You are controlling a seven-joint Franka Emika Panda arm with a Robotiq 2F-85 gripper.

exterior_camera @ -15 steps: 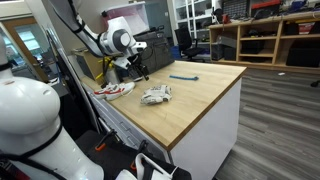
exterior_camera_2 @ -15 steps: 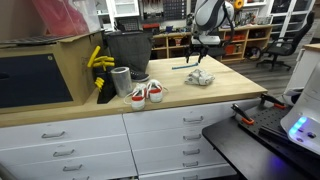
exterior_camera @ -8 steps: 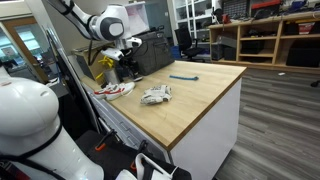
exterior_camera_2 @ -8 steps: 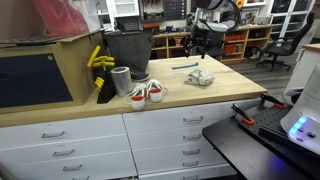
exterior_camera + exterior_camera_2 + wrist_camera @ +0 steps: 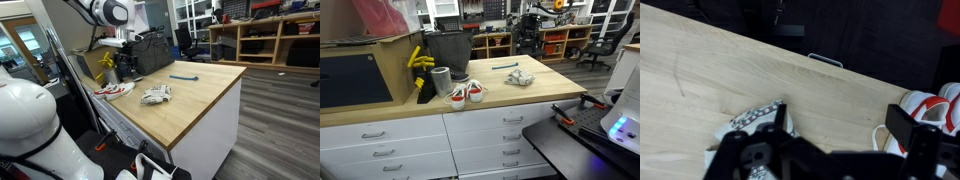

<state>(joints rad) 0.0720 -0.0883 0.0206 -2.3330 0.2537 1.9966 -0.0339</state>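
My gripper (image 5: pixel 840 128) is open and empty, hanging well above the wooden table (image 5: pixel 205 100). In the wrist view its dark fingers (image 5: pixel 902 125) frame bare wood. A crumpled grey-and-white cloth (image 5: pixel 748 122) lies just outside one finger, and a pair of red-and-white sneakers (image 5: pixel 932 108) just outside the other. In an exterior view the gripper (image 5: pixel 124 44) hovers high between the sneakers (image 5: pixel 115 89) and the cloth (image 5: pixel 156 95). A thin blue tool (image 5: pixel 183 77) lies farther along the table. Both exterior views show the sneakers (image 5: pixel 466 93) and cloth (image 5: pixel 520 77) resting on the tabletop.
A black bin (image 5: pixel 447 50) stands at the table's back, with a metal cup (image 5: pixel 441 80) and a yellow object (image 5: pixel 417 60) beside it. White drawers (image 5: pixel 470 140) sit under the tabletop. Shelving (image 5: pixel 270 35) and an office chair (image 5: pixel 185 42) stand beyond.
The arm has risen farther above the tabletop and shifted sideways, to high between the sneakers and the cloth. Its jaws have spread wider, with nothing in them.
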